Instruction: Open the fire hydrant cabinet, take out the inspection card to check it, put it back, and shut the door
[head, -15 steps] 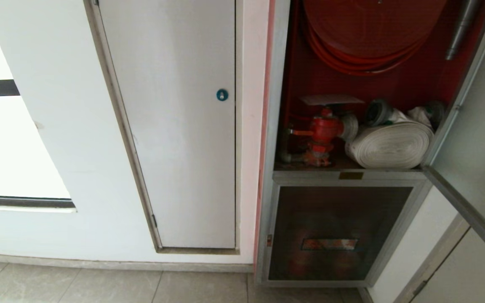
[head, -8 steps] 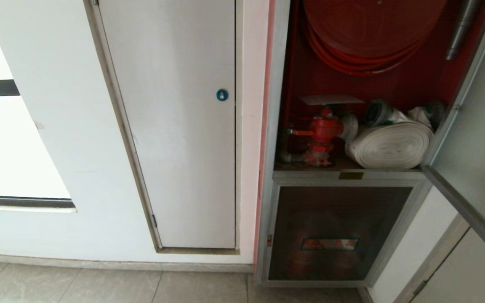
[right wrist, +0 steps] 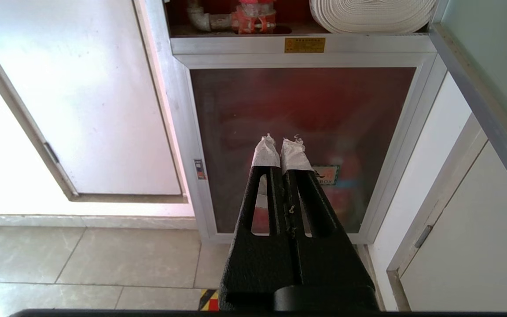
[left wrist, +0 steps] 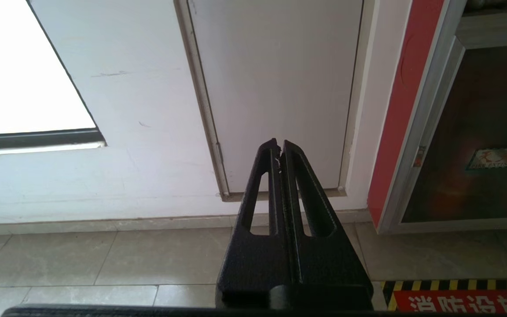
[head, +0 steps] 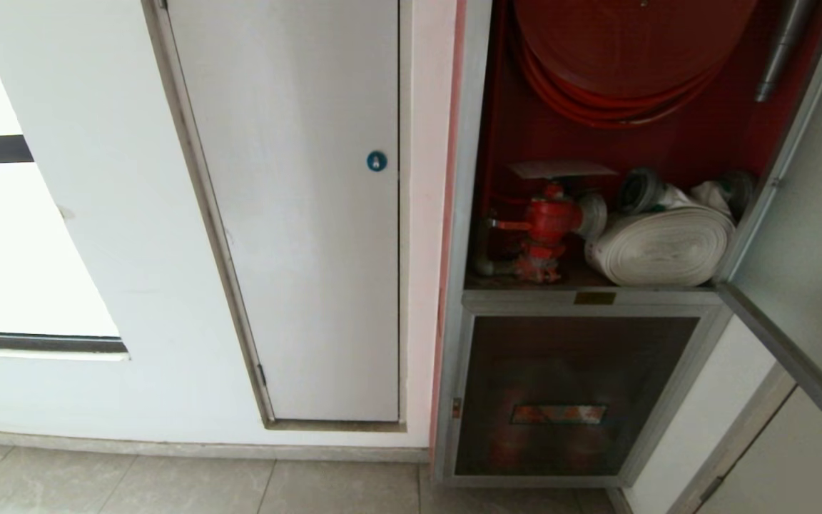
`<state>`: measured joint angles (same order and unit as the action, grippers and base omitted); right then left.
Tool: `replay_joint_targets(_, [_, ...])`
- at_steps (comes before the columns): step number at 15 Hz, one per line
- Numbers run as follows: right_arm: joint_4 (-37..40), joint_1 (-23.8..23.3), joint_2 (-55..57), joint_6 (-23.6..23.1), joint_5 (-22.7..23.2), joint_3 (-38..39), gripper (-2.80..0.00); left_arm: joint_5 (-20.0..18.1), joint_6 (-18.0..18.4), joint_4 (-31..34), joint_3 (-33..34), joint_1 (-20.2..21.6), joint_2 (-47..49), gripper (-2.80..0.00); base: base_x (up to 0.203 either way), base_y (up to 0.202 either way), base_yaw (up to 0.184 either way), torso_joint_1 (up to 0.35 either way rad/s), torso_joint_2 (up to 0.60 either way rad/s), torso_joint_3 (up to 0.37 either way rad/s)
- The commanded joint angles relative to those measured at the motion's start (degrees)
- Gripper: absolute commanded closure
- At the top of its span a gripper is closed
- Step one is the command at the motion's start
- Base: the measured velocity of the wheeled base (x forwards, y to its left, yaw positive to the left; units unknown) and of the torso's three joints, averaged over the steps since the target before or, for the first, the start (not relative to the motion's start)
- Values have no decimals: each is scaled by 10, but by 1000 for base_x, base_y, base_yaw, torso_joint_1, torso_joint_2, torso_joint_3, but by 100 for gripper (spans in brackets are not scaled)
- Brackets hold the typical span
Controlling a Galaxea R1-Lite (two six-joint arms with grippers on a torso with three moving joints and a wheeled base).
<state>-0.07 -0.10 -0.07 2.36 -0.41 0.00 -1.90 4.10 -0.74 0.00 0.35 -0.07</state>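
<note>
Nothing has shifted since a second ago: both left gripper (left wrist: 279,147) and right gripper (right wrist: 281,147) hang low, fingers pressed together empty, the inspection card (head: 561,169) lying atop the red valve (head: 548,221) inside the fire hydrant cabinet (head: 465,214), the door (head: 810,235) open.

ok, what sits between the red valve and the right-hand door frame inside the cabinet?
In the head view, the white rolled hose fills that stretch on the shelf, from beside the red valve across to the open door. Couplings show behind it.
</note>
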Motion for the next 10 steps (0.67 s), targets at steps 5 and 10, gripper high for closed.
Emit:
replay_joint_targets(5, [0,0,-1,0,0,0,0,0,0,0,4,1,0,0,0,0,0,0,0,0])
replay_joint_targets(10, [0,0,-1,0,0,0,0,0,0,0,4,0,0,0,0,0,0,0,0,0])
